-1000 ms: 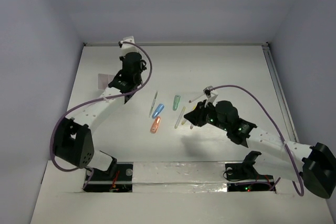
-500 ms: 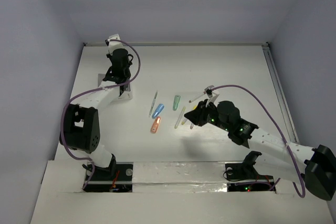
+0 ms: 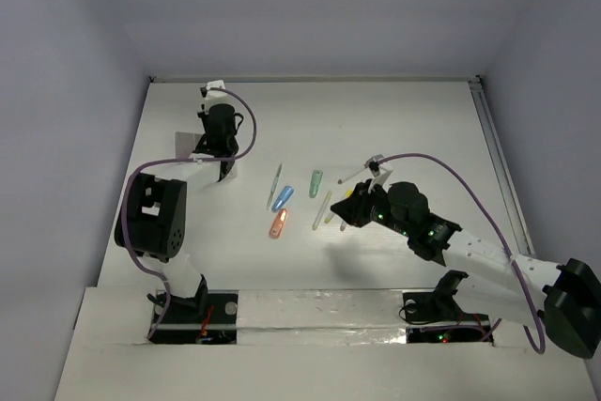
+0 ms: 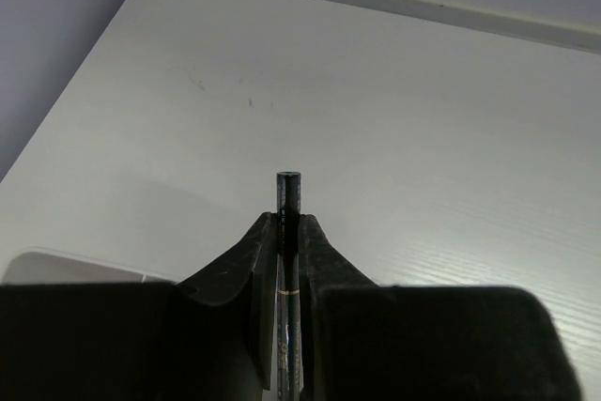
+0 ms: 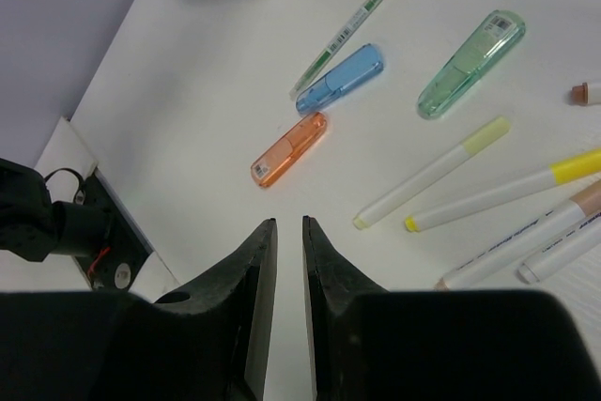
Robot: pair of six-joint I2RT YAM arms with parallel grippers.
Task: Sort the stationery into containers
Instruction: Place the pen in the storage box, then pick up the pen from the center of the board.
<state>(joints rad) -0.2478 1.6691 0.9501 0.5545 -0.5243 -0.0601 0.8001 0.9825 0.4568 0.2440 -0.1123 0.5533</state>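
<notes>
Left gripper (image 4: 289, 232) clamped on dark pen (image 4: 288, 196), over white tray (image 3: 188, 145). Right gripper (image 5: 285, 237) nearly closed, empty, near orange marker (image 5: 288, 148), far from tray.

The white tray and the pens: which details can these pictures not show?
- White tray: top view, left arm covers most; compartments hidden.
- Dark pen in left gripper: left wrist view, fingers hide its lower part.
- Pens at the right edge: right wrist view, cut off.
</notes>
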